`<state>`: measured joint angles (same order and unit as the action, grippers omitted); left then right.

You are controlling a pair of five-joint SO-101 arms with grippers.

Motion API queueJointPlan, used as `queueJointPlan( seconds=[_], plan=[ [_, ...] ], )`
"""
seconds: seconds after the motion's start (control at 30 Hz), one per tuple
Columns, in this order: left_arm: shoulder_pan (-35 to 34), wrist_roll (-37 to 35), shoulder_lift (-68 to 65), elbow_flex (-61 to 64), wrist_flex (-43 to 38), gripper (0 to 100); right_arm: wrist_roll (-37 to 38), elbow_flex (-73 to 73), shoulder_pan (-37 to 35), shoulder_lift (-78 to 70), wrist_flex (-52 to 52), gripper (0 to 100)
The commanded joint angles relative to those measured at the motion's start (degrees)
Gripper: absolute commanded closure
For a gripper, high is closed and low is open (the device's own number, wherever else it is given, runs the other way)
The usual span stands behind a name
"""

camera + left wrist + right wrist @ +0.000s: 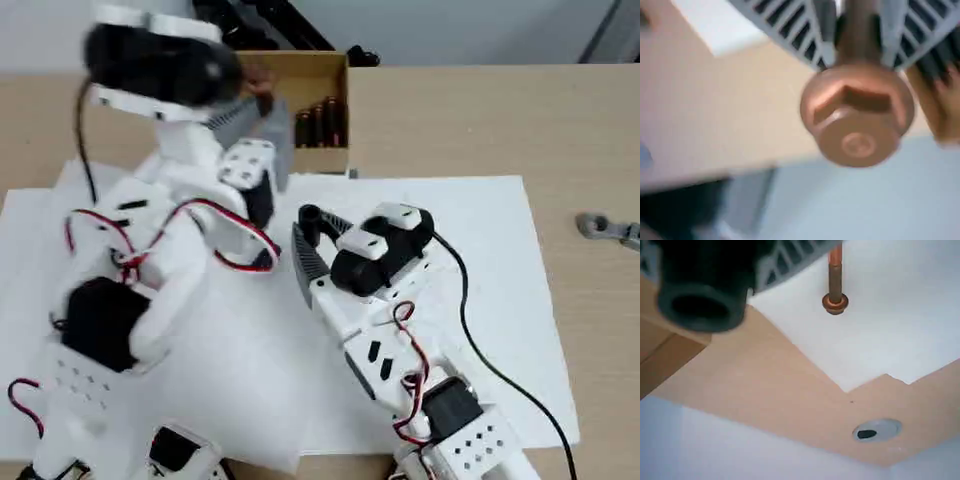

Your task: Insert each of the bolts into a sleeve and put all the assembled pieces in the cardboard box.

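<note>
Left fingers (243,118) (785,30) are closed on a copper bolt (857,120). They clamp the shank, and the flanged hex head sticks out past the fingertips. The cardboard box (325,65) is right at these fingertips, with the fingers over its wall. Several dark assembled pieces (320,122) lie side by side inside the box, just beside the left fingers.

Right fingers (305,258) (785,257) grip 1 black sleeve (308,213) (702,300) at their tips, its open bore facing the wrist camera. These fingers sit low over the white paper (480,260) that covers the table (580,130). The box is ahead of them, near but not touching.

A 2nd bolt (835,282) lies on the paper just beyond the right fingers, head pointing away from them. Its shank end is out of view, so I cannot tell if it touches them.

The 2 sets of fingers are apart, with the left ones farther ahead at the box. A round grey insert (876,430) sits in the bare table past the paper edge, ahead of the right fingers. A small metal part (605,228) lies on the bare table, well apart from both sets of fingers.
</note>
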<state>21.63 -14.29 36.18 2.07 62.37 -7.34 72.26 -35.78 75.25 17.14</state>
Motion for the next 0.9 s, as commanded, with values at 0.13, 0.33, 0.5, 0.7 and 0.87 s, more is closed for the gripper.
queueJointPlan(
  seconds=[0.13,0.33,0.5,0.7,0.87],
  plan=[
    [1.0,-0.2,3.5,8.1,-3.2,99,4.2,-0.6,0.2,1.3,-1.3,99.3],
    [1.1,-2.6,4.3,9.6,-2.0,99,5.5,-0.6,0.2,1.3,-1.3,99.4],
    [1.1,-3.2,4.3,9.6,0.3,99,5.6,-0.5,0.2,1.3,-1.2,99.4],
    [4.5,-3.5,4.4,9.0,5.1,99,5.6,-0.5,0.2,1.3,-1.1,99.4],
    [5.3,-5.5,5.0,8.4,5.0,99,5.6,-0.5,0.2,1.3,-1.1,99.4]
  ],
)
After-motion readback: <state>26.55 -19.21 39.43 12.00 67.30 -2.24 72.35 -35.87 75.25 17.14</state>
